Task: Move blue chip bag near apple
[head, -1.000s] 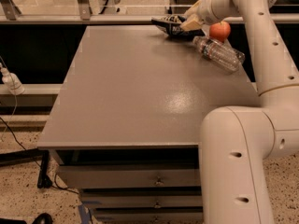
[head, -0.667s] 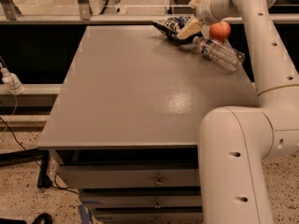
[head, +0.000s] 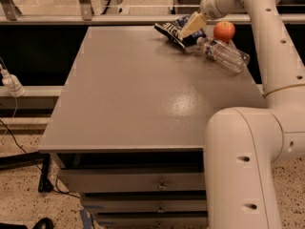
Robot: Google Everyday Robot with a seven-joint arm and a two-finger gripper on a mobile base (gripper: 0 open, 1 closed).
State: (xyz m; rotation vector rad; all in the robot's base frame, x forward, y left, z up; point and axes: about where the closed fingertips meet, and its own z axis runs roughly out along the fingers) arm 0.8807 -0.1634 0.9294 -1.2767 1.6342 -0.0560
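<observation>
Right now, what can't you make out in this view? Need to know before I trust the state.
- Right end of the blue chip bag: hidden behind the hand, which sits over it at the far edge of the table.
- Lettering on the bag: too small to read.
- Whether the apple and the water bottle touch: cannot tell, they overlap from this angle.
- Parts of the arm: cut off by the top and right edges.

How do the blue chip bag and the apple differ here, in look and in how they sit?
The blue chip bag is dark, flattish and crinkly; the apple is round, smooth and orange-red. The bag is wider than the apple. The claw is right at the bag, while the apple stands free, off to the claw's right. Both are near the far edge of the table.
</observation>
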